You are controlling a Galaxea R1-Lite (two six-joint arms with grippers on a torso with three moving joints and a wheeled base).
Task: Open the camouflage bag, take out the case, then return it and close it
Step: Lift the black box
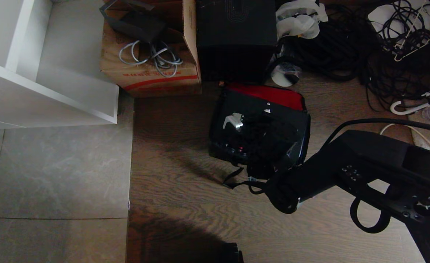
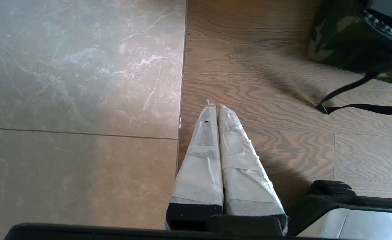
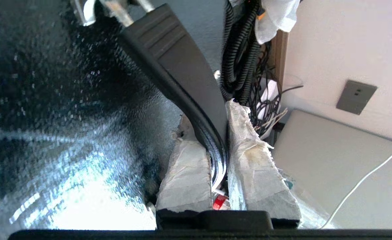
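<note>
Overhead, the camouflage bag [image 1: 236,153] stands open on the wooden floor [image 1: 178,204] just in front of the tall black box [image 1: 235,40], its red lid lining [image 1: 269,95] folded back toward that box so the mouth is clear. The black case [image 1: 258,128] fills that mouth, and one silver end of its handle shows on top. The right arm reaches in low from the side away from the cardboard box [image 1: 149,69], wrist bent down over the near edge of the bag; its claw is hidden behind the wrist and the dark case. The bag's black strap [image 1: 236,180] trails loose on the floor.

From the left wrist, the left claw [image 2: 214,107] hangs parked over the seam between wood and tile, well apart from the bag [image 2: 345,36], its taped fingers pressed together with nothing between them.

From the right wrist, the right claw [image 3: 220,113] is clenched on the case handle [image 3: 179,66], pinching its black strip between the taped fingers [image 3: 189,166]. The grip sits near one end of the handle, probably because that end was nearest, so the case [image 3: 49,116] may tilt as it comes up or settles.
</note>
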